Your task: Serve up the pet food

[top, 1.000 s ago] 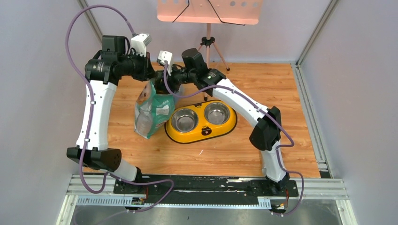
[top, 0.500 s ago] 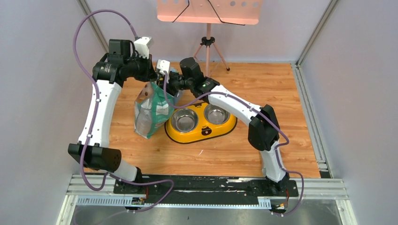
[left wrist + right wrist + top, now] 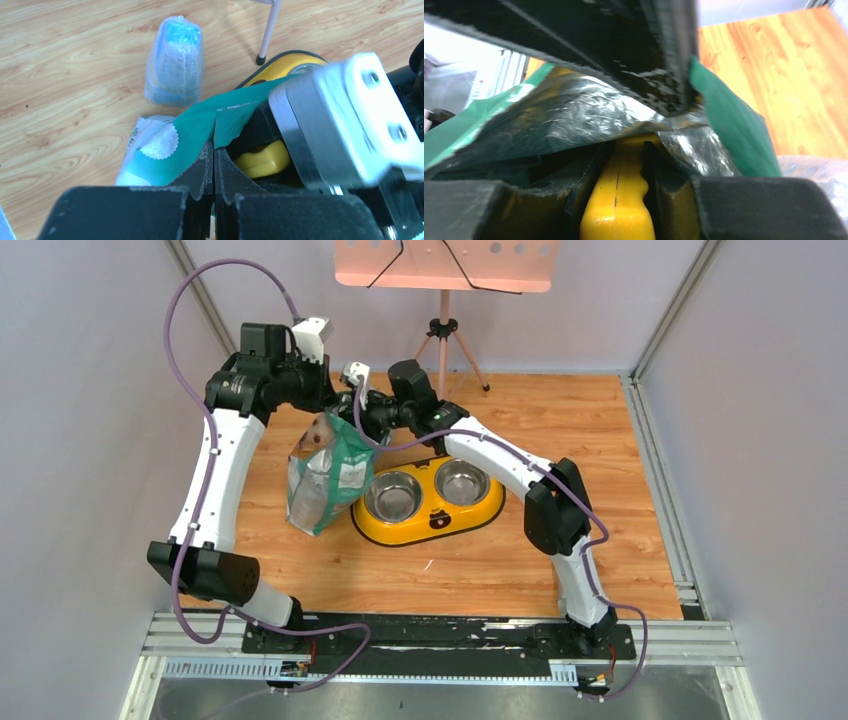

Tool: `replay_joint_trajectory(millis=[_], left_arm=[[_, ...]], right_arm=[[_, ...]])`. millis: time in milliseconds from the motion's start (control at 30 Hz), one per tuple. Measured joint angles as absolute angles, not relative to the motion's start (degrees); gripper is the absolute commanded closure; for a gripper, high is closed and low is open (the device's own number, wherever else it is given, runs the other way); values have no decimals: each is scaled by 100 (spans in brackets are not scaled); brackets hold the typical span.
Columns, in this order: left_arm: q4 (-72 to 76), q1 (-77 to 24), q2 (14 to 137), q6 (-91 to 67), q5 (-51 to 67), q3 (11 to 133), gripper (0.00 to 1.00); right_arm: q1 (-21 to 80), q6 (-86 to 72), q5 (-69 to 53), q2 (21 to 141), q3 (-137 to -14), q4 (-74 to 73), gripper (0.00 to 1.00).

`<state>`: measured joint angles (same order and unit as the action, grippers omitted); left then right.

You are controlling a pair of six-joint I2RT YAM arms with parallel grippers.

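Observation:
The green-and-white bag (image 3: 322, 475) stands upright left of the yellow double bowl (image 3: 428, 496). My left gripper (image 3: 214, 152) is shut on the bag's green top edge (image 3: 227, 117) and holds it open. My right gripper (image 3: 624, 155) is shut on the handle of the yellow scoop (image 3: 619, 200), which reaches into the bag's foil-lined mouth (image 3: 574, 117). The scoop also shows in the left wrist view (image 3: 262, 159) inside the bag. The pet food kibble is hidden inside the bag. Both steel bowls (image 3: 393, 496) look empty.
A clear plastic-wrapped packet (image 3: 175, 62) stands on the wooden floor behind the bag. A tripod (image 3: 444, 335) with a pink board stands at the back. Grey walls close in left and right.
Both arms have shifted slightly; the right gripper with the scoop has moved further down into the bag's mouth. The left gripper keeps its hold on the bag's edge.

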<state>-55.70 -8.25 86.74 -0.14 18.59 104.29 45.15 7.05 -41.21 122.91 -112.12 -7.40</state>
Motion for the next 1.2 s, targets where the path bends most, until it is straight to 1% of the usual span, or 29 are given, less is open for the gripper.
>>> replay_joint_trajectory(millis=[167, 367, 533, 667, 767, 933, 1200], left_arm=[[-5511, -838, 8724, 32, 1800, 10429, 100], [-5625, -838, 8866, 78, 1769, 10578, 100], [-5859, -897, 8995, 172, 1802, 10873, 100], [-6020, -902, 9133, 364, 1765, 11122, 100], [-6178, -902, 9205, 539, 1726, 11308, 100], [-6337, -869, 9238, 987, 1505, 11463, 100], [-6569, -814, 9168, 1540, 1186, 11660, 100]], right_arm=[[4340, -193, -4158, 12488, -11727, -1192, 100], [4056, -1734, -4534, 12573, -12339, -1863, 100], [3789, -3050, -5087, 12613, -12392, -1664, 100], [3588, -4042, -5260, 12641, -12407, -1400, 100], [3481, -4740, -5186, 12639, -12396, -1229, 100], [3358, -5426, -4831, 12599, -12392, -1190, 100], [3085, -5800, -4025, 12267, -12403, -1629, 100]])
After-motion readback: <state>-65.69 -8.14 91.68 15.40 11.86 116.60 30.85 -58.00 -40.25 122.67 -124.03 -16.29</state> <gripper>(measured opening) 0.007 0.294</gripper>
